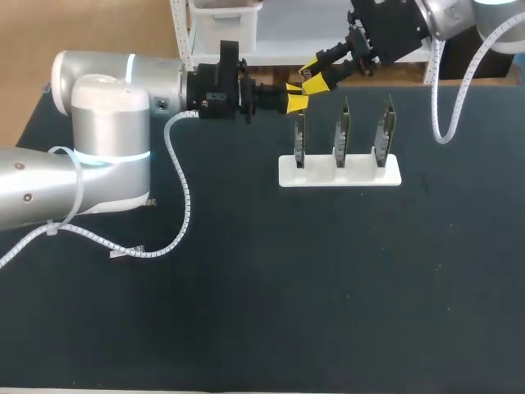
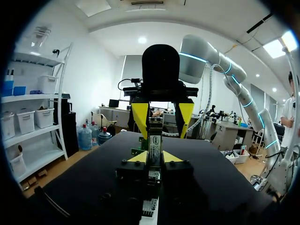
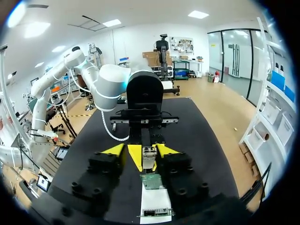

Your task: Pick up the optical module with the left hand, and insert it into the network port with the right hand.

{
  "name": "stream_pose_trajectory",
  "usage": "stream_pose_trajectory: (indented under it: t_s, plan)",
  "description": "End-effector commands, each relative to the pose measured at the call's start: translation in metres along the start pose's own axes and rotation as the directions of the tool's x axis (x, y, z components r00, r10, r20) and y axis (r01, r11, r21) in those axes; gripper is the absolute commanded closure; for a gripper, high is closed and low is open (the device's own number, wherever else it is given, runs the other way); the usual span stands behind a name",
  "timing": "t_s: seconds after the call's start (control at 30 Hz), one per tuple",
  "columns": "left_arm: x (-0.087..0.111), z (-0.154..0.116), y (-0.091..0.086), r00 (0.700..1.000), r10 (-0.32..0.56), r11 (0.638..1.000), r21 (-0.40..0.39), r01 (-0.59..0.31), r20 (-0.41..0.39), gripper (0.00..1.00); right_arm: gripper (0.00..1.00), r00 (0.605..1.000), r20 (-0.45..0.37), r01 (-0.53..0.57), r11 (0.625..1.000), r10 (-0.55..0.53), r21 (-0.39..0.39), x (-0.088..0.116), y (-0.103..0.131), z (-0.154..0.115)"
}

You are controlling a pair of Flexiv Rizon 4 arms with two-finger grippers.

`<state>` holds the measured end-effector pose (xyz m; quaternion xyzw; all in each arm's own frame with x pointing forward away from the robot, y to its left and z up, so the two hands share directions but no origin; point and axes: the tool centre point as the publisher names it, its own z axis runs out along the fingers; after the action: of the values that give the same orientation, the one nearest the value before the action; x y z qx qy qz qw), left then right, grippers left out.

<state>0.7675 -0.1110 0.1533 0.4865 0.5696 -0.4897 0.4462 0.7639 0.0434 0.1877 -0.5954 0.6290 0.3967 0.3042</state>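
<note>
Left arm, optical module, black table, rack

Dark table with one white holder

The black table carries a long white holder toward its far side, right of the middle. Three green circuit boards stand upright in the holder, side by side and apart.

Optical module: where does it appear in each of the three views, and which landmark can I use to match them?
Head view: too small to see; look where left gripper and right gripper meet.
Left wrist view: optical module held between the left gripper's fingers.
Right wrist view: between the right gripper's open fingers.
Landmark: the white stand with upright boards.
</note>
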Motion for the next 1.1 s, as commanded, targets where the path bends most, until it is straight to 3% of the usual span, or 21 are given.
stream_pose_trajectory:
  t_s: [0.03, 0.47, 0.5, 0.53, 0.57, 0.8, 1.1]
  plan:
    - [0.000, 0.000, 0.000, 1.000, 0.001, 1.000, -0.004, -0.001, 0.001, 1.00, 1.00, 1.000, -0.001, -0.002, 1.000, 0.002, -0.004, 0.001, 0.000, 0.002]
    - [0.000, 0.000, 0.000, 1.000, 0.001, 1.000, -0.004, -0.001, 0.001, 1.00, 1.00, 1.000, 0.002, -0.008, 1.000, 0.008, -0.006, 0.002, 0.002, 0.004]
    - [0.000, 0.000, 0.000, 1.000, 0.001, 1.000, -0.004, -0.001, 0.001, 0.85, 1.00, 1.000, 0.002, -0.008, 1.000, 0.008, -0.005, 0.002, 0.002, 0.004]
    - [0.000, 0.000, 0.000, 1.000, 0.001, 1.000, -0.004, -0.001, 0.001, 0.21, 1.00, 1.000, 0.002, -0.008, 1.000, 0.008, -0.005, 0.003, 0.002, 0.004]
    - [0.000, 0.000, 0.000, 1.000, 0.001, 1.000, -0.004, -0.001, 0.001, 0.00, 1.00, 1.000, 0.002, -0.008, 1.000, 0.008, -0.004, 0.003, 0.002, 0.004]
    - [0.000, -0.001, -0.002, 1.000, 0.013, 1.000, 0.016, -0.013, 0.011, 0.00, 1.00, 1.000, 0.002, -0.009, 1.000, 0.009, 0.000, 0.004, 0.003, 0.003]
    - [-0.006, -0.017, -0.006, 0.986, 0.099, 0.995, 0.030, -0.095, -0.132, 0.00, 1.00, 1.000, 0.002, -0.012, 1.000, 0.012, 0.008, 0.005, 0.004, 0.001]
